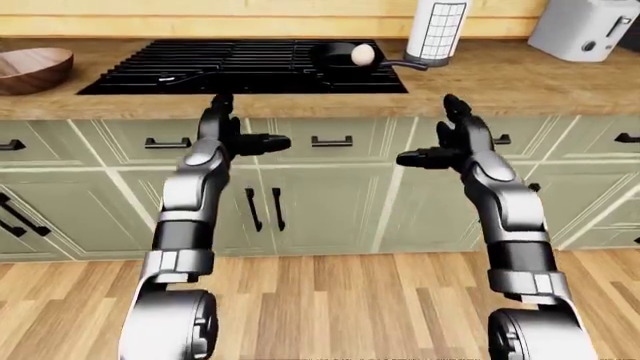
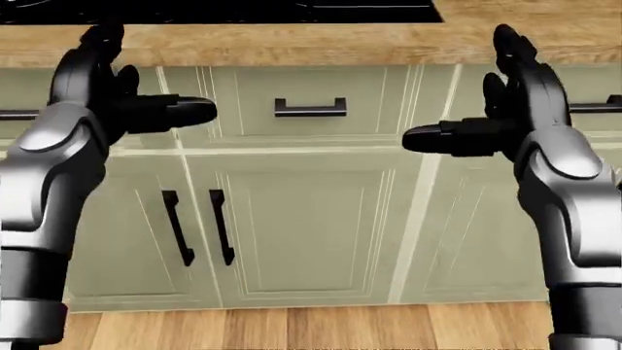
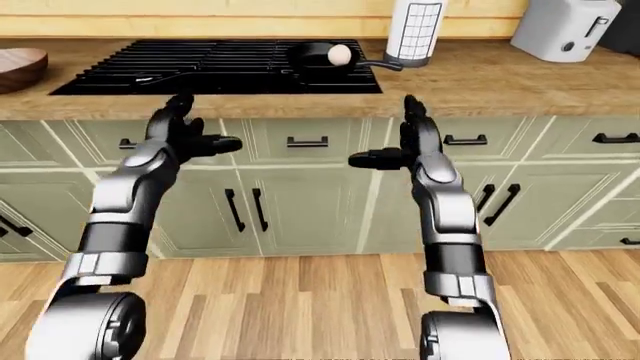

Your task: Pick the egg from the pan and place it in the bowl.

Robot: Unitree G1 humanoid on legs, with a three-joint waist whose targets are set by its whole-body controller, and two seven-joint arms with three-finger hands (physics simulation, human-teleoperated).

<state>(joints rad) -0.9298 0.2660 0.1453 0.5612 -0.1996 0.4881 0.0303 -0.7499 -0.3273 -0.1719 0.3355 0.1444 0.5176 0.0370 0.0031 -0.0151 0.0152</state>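
A pale egg (image 1: pixel 362 54) lies in a small black pan (image 1: pixel 338 55) on the black stove (image 1: pixel 240 67), at the top middle of the left-eye view. A brown wooden bowl (image 1: pixel 30 69) sits on the counter at the far left. My left hand (image 1: pixel 238 127) and right hand (image 1: pixel 447 135) are both raised before the cabinet doors, below the counter edge, fingers spread open and empty. Both hands are well short of the pan and the bowl.
A white paper-towel roll (image 1: pixel 437 31) stands right of the pan, its handle pointing toward it. A white toaster (image 1: pixel 583 28) sits at the top right. Green cabinets (image 1: pixel 320 195) with black handles fill the middle; wooden floor (image 1: pixel 340 300) lies below.
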